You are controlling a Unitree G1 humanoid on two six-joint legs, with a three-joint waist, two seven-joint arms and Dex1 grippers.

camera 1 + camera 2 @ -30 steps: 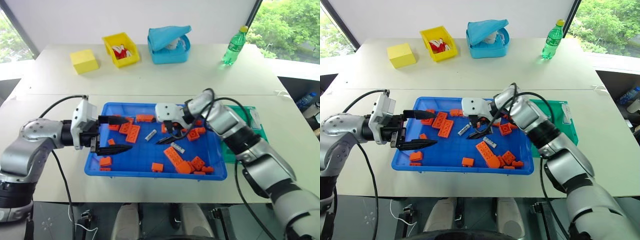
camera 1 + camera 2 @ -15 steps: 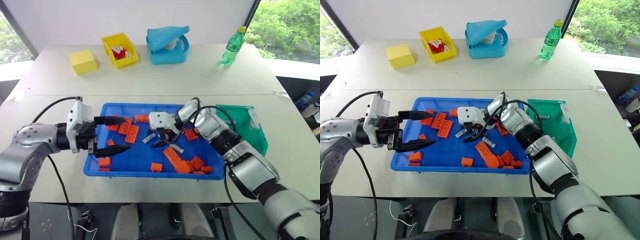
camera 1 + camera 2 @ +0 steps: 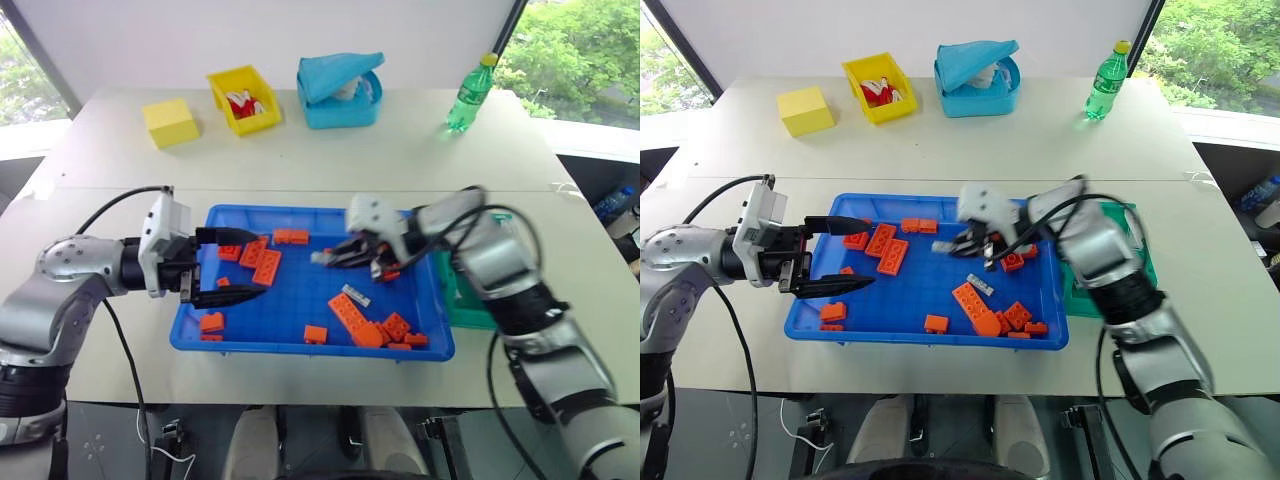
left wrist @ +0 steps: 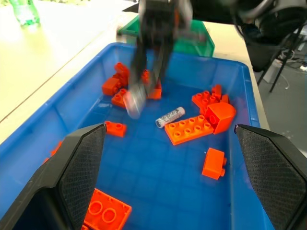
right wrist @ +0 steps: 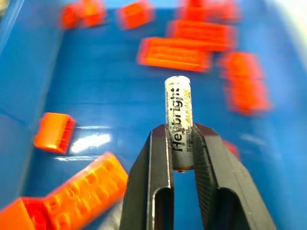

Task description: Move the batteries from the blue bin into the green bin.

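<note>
- Raised since earlier: right gripper (image 5: 182,143) clamps one battery (image 5: 179,115) above the blue bin (image 3: 300,340).
- Left gripper (image 3: 228,268) hangs wide open.
- Second battery (image 3: 356,295) remains just right of the bin's middle; green bin (image 3: 1076,300) awaits delivery.

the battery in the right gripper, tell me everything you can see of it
The battery is a slim silver-grey cylinder with black and yellow lettering, metallic-looking. The right gripper is shut on its lower part, one black finger on each side, so most of its length sticks out past the fingertips. It is lifted off the floor of the blue bin, above the orange bricks, touching nothing but the fingers.
</note>
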